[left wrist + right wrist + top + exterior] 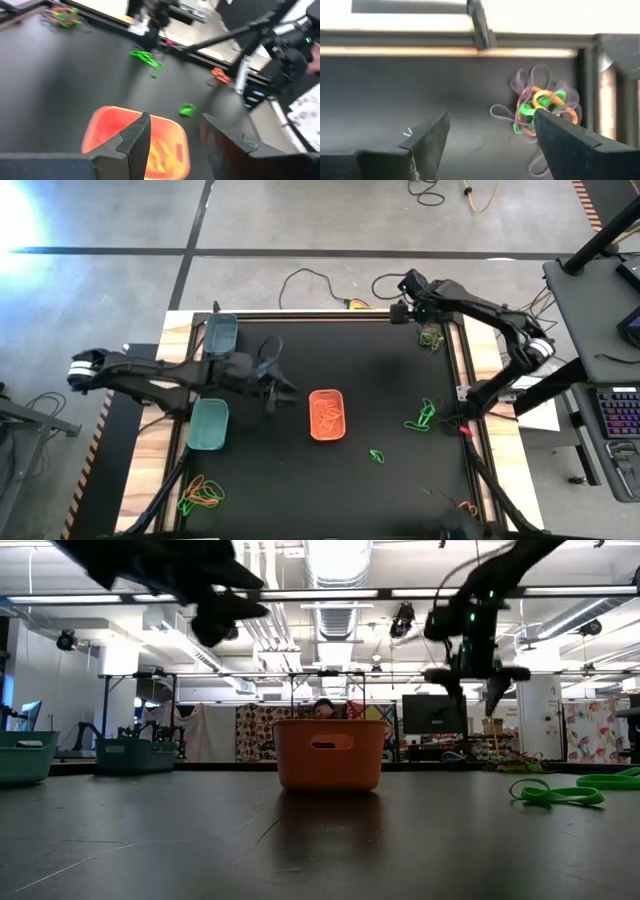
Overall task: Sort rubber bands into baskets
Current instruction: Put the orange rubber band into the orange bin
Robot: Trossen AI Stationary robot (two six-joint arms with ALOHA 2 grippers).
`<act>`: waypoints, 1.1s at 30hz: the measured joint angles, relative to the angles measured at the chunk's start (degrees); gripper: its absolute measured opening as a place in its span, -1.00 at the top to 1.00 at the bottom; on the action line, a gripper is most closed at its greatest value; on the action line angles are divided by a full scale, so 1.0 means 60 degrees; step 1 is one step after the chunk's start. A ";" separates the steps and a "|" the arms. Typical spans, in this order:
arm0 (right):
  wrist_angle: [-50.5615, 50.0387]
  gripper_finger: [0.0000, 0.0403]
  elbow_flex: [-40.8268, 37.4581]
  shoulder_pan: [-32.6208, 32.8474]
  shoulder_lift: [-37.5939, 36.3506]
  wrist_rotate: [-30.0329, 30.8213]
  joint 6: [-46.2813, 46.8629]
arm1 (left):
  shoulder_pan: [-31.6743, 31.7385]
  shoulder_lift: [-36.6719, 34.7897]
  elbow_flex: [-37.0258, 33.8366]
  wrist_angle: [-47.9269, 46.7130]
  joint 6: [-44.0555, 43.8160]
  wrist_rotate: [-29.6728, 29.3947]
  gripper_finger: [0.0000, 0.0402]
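The orange basket (327, 414) stands mid-table with orange rubber bands inside it. The light teal basket (209, 423) and the dark grey-teal basket (220, 333) stand at the table's left. My left gripper (285, 388) hovers open just left of the orange basket (105, 135), above table height, with nothing between its fingers. My right gripper (400, 310) hangs open over the far right corner, pointing steeply down. A tangled clump of purple, orange and green rubber bands (540, 107) lies on the mat just beyond its fingers.
Loose green bands (422, 417) and a single green one (376, 456) lie right of the orange basket. A green and orange clump (200, 495) sits at the near left, and an orange band (468, 505) at the near right. The table's far rail (470, 50) runs close behind the clump.
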 joint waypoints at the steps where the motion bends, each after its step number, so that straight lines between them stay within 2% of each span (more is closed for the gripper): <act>1: -0.0070 -0.35 0.0006 -0.0190 0.0265 -0.0114 -0.0135 | 0.0300 0.0202 0.0198 -0.0010 0.0149 0.0144 0.23; 5: -0.0302 -0.25 0.0158 -0.0684 0.1253 -0.0311 -0.1699 | 0.1377 0.0827 0.1073 -0.0052 0.0766 0.0511 0.23; 10: -0.1145 -0.16 0.0989 -0.0769 0.2209 -0.0328 -0.4183 | 0.2383 0.1574 0.2007 -0.0606 0.1409 0.0711 0.23; 14: -0.1626 -0.12 0.1955 -0.0788 0.2870 -0.0269 -0.5784 | 0.2657 0.2014 0.2481 -0.0696 0.1444 0.0778 0.23; 19: -0.2718 -0.12 0.3198 -0.0880 0.3806 -0.0181 -0.7864 | 0.2710 0.2083 0.2478 -0.0859 0.1429 0.0791 0.23; 24: -0.4115 -0.12 0.4151 -0.0896 0.4589 0.0707 -0.8301 | 0.3202 0.1381 0.2089 -0.1691 0.1818 0.1393 0.23; 27: -0.4702 -0.12 0.4644 -0.0896 0.4856 0.0750 -0.8326 | 0.3567 0.0843 0.1636 -0.1664 0.1980 0.1643 0.23; 33: -0.4794 -0.12 0.5234 -0.1098 0.5018 0.0760 -0.8738 | 0.3918 0.0173 0.1117 -0.1557 0.2020 0.1863 0.23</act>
